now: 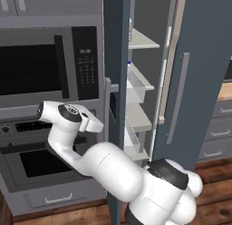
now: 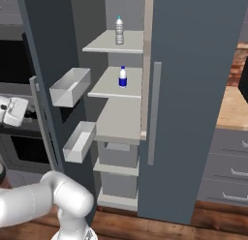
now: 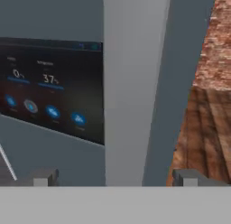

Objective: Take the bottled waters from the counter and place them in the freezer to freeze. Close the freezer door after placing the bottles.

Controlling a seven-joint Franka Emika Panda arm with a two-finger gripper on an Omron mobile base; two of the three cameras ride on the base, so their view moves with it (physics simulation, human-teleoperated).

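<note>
Now | tool [image 3: 113,178] wide open, empty | facing freezer door [image 3: 135,83] handle | both bottles [image 2: 122,77] shelved

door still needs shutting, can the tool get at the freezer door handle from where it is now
Probably yes. The open tool faces the freezer door outer side, with the long silver handle straight ahead between its fingertips and nothing in between.

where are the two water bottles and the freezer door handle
teal-capped bottle [image 2: 119,31], right base view, ribbed body, top shelf
blue-label bottle [image 2: 122,78], right base view, label, second shelf
freezer door handle [image 3: 131,87], hand view, mid bar
</note>
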